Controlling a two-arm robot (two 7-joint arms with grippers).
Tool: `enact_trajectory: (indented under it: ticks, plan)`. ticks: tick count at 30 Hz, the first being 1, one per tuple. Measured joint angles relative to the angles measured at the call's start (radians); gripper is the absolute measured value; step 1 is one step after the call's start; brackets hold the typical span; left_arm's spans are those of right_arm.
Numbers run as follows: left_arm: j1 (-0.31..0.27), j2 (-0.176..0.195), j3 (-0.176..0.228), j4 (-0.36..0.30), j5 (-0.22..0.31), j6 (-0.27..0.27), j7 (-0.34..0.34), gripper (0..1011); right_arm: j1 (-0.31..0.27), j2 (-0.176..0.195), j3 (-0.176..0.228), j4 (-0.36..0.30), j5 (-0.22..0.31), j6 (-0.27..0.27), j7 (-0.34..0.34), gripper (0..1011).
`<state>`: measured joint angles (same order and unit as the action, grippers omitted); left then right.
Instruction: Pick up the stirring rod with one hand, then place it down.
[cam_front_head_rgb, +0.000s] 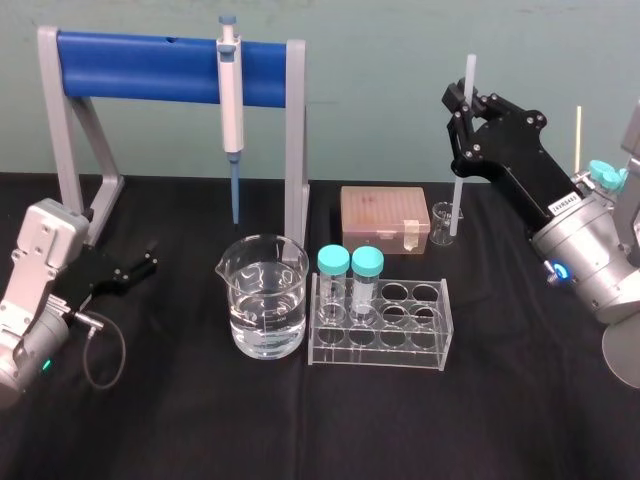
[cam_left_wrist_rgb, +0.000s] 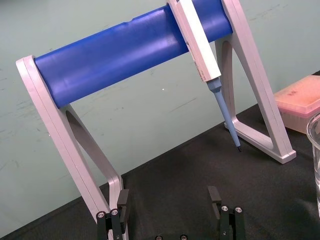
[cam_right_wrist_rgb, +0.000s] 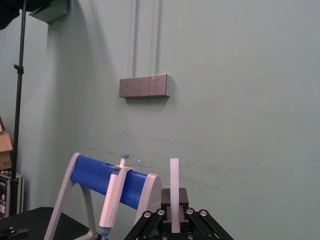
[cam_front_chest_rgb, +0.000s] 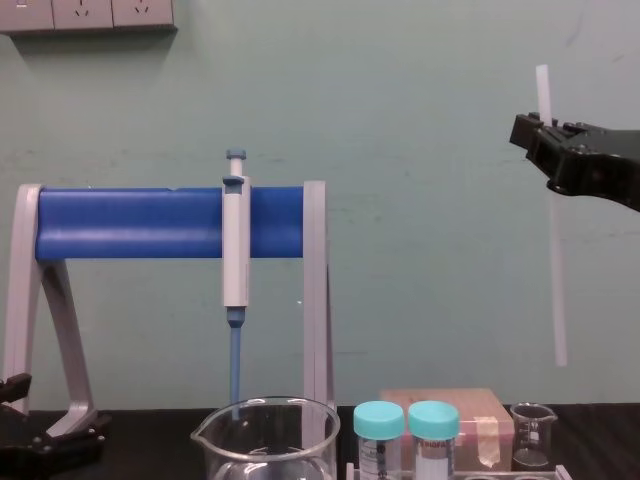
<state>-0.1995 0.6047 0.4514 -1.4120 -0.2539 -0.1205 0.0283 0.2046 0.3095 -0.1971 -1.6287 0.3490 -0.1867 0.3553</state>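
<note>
Stirring rod (cam_front_head_rgb: 457, 190) hung upright, clenched near its upper end in the right tool (cam_front_head_rgb: 461, 108), most of it below the tool, clear of the tabletop (cam_front_head_rgb: 180, 420). Left tool (cam_front_head_rgb: 147, 263) sat released, well apart.

A lab — a glass beaker (cam_front_head_rgb: 264, 297) of clear liquid stands on the black table (cam_front_head_rgb: 500, 420). Behind it a pipette (cam_front_head_rgb: 231, 100) hangs from a blue-barred stand (cam_front_head_rgb: 150, 55); just beside it, a clear rack (cam_front_head_rgb: 380, 325) holds two teal-capped vials (cam_front_head_rgb: 333, 264).

The stand (cam_front_head_rgb: 180, 68) is standing at the table's (cam_front_head_rgb: 520, 420) back edge — before it, the beaker (cam_front_head_rgb: 263, 270) is sitting left of the rack (cam_front_head_rgb: 400, 348).
</note>
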Motion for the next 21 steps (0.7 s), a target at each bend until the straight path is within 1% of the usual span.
enact_trajectory:
  ticks: [21]
  plan:
    - [0.000, 0.000, 0.000, 0.000, 0.000, 0.000, 0.000, 1000, 0.014, -0.002, -0.004, 0.011, 0.000, 0.002, 0.004, 80]
